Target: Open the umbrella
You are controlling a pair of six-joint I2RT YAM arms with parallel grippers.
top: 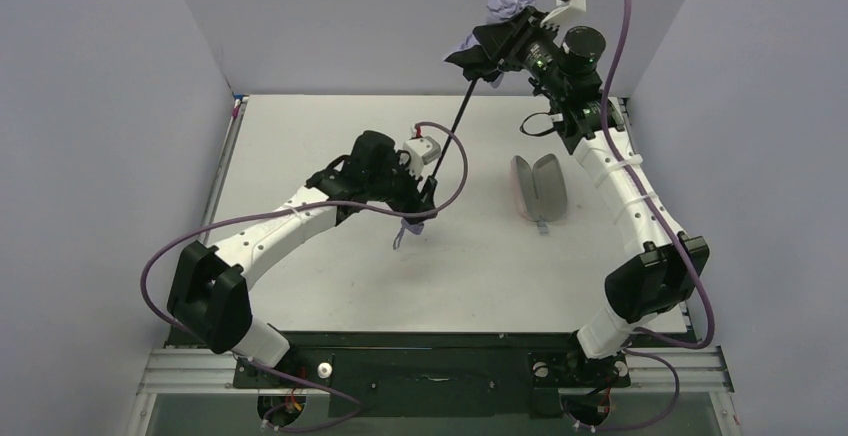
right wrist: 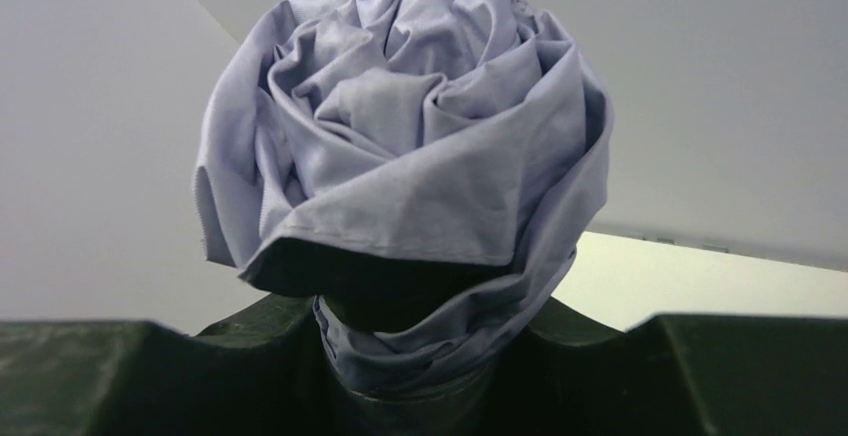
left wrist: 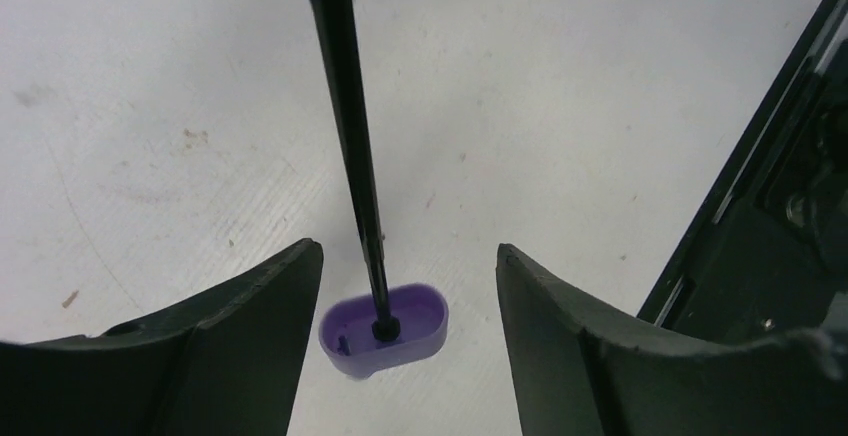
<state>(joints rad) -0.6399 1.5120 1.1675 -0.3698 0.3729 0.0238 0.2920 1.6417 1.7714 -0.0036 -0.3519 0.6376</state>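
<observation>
The left claw [left wrist: 408, 253] stands open over the desk [top: 330, 126]. Its two dark fingers [left wrist: 250, 326] are spread apart. The umbrella's [top: 462, 116] lavender handle [left wrist: 383, 329] sits in the gap between them, with bare desk showing on either side, so neither finger touches it. The handle is an oval cap seen end-on. The thin black shaft [left wrist: 350, 126] enters its middle and runs up and away from this claw. The handle hangs well above the desk.

From above, the shaft slants from the left claw up and across to the right claw [right wrist: 415, 316], which is raised well above the far right of the desk. That claw is closed on the umbrella's upper end, a finger on each side of the base of the bundled canopy [right wrist: 410, 126]. The canopy is furled: pale lavender fabric is twisted into a round, crumpled mass just beyond the right claw's fingertips, with dark lining showing at its lower edge.

A pink case [top: 538, 188] lies on the desk below the right claw and to the right of the left claw, apart from both and from the shaft.
</observation>
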